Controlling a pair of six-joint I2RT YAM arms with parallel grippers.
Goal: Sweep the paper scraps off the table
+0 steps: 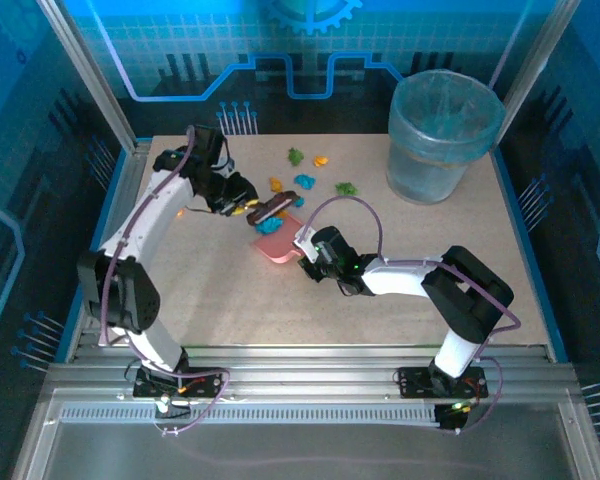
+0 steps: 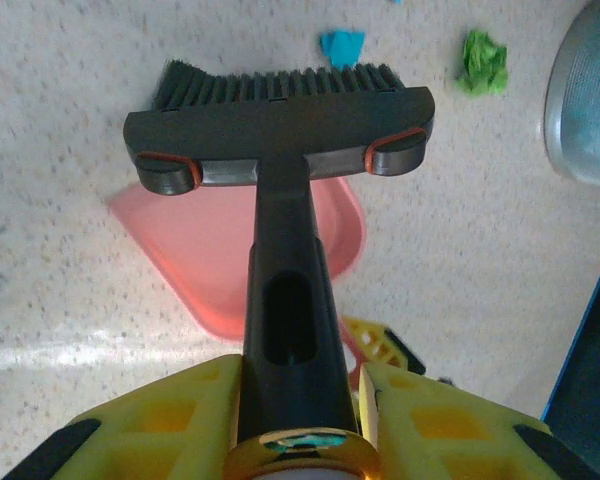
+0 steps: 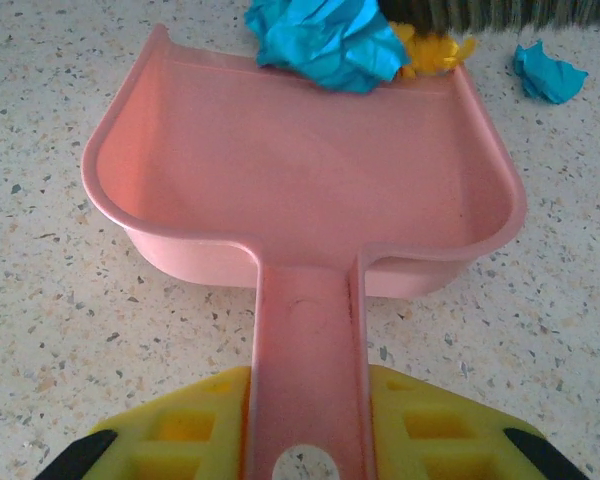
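Note:
My left gripper (image 1: 242, 205) (image 2: 300, 400) is shut on the handle of a dark brush (image 1: 275, 208) (image 2: 280, 130). The brush's bristles are in the air above the table (image 1: 380, 290) near the pink dustpan (image 1: 277, 243) (image 3: 300, 170). My right gripper (image 1: 310, 250) (image 3: 305, 430) is shut on the dustpan's handle and holds it flat. A blue paper scrap (image 3: 325, 40) and an orange one (image 3: 435, 48) lie at the pan's open lip. More scraps lie beyond it: blue (image 1: 304, 181) (image 2: 342, 45), green (image 1: 346, 188) (image 2: 483, 62), orange (image 1: 276, 184), green (image 1: 295, 156), orange (image 1: 320, 160).
A translucent blue bin (image 1: 442, 135) (image 2: 585, 100) with a liner stands at the far right corner. One small orange scrap (image 1: 181, 212) lies beside the left arm. The metal frame (image 1: 525, 230) edges the table.

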